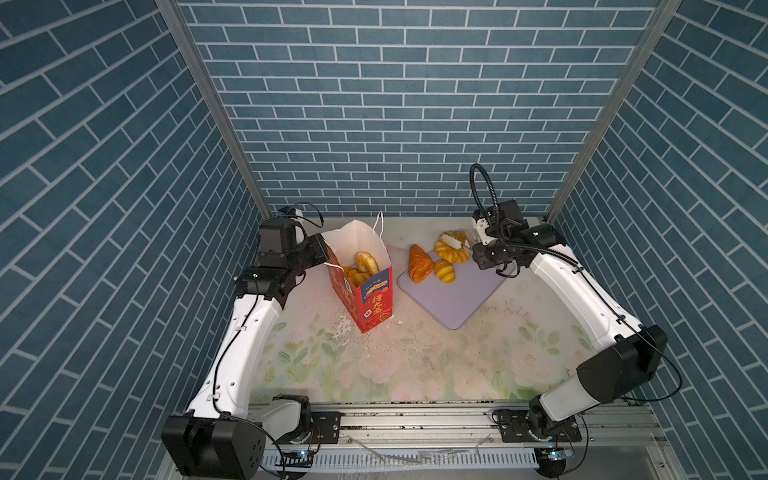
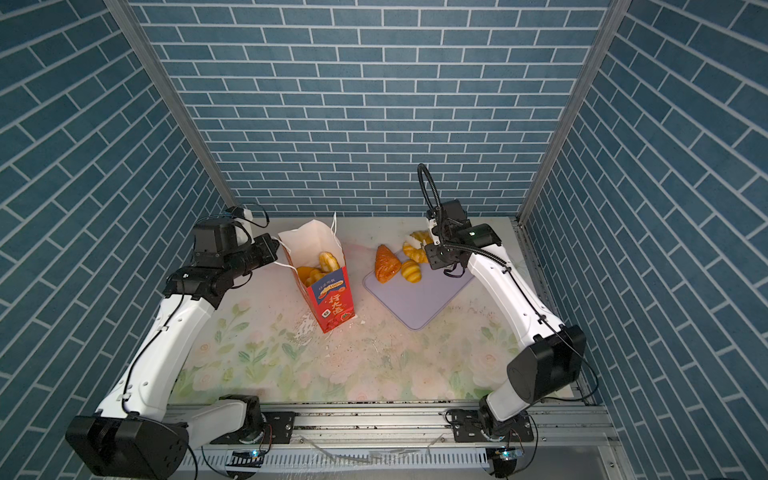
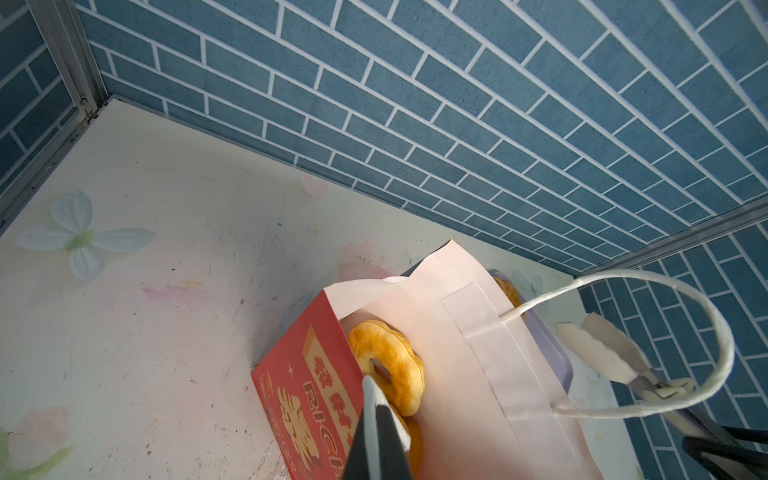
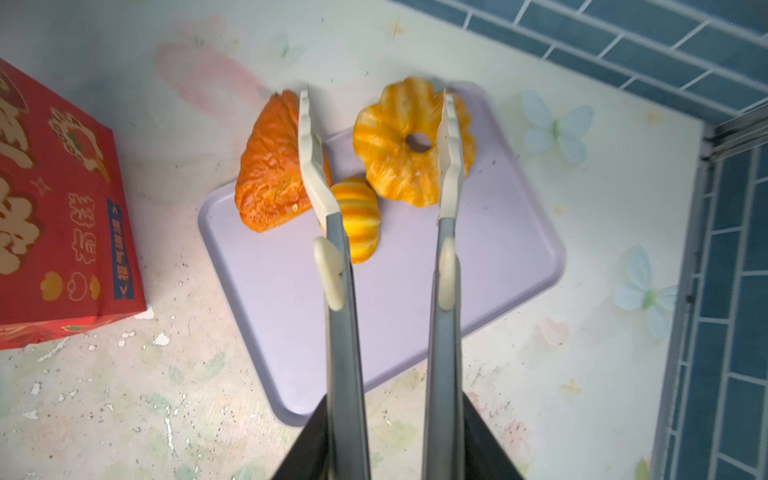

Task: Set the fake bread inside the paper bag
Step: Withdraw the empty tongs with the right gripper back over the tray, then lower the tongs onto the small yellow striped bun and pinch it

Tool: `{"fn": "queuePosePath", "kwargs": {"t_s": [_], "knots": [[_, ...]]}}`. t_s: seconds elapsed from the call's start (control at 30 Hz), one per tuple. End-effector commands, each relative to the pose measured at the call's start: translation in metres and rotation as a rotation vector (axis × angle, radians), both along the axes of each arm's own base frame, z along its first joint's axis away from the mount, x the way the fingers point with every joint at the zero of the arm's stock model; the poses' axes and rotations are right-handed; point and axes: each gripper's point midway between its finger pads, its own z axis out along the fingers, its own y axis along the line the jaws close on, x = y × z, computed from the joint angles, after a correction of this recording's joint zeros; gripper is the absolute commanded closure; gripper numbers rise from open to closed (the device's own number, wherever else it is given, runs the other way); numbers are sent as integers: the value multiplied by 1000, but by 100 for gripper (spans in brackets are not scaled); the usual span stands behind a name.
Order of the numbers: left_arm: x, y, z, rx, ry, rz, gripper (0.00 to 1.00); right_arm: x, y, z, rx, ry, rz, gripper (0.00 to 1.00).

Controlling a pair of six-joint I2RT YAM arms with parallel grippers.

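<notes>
golden ring donut point(image 4: 390, 166) lies on the lilac tray point(image 4: 415, 316) corner just below the right pincer point(image 4: 376, 120), which is part open w/ nothing held. one tip overhangs the croissant point(image 4: 270, 174): shift till both straddle the donut, then drop & squeeze gently. paper bag point(image 1: 365, 299) stands left of the croissant.

Paper bag point(image 1: 365, 299) stands upright, pastries point(image 1: 366, 262) inside, left gripper point(image 1: 326, 255) at its rim; croissant point(image 1: 419, 258), ridged roll point(image 1: 444, 271) and ring donut point(image 1: 448, 252) sit at far edge of lilac tray point(image 1: 453, 303), right gripper point(image 1: 458, 242) over the donut.
</notes>
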Motion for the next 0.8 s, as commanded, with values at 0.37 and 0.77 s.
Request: {"fn": "queuePosePath", "kwargs": {"t_s": [0.37,0.77], "knots": [[-2,1,2,13,-9,5,100,11,20,-61,-11,201,21,59],[0,0,6,10,-12,1,100,3,16,-86,-47,280,24,60]]}}
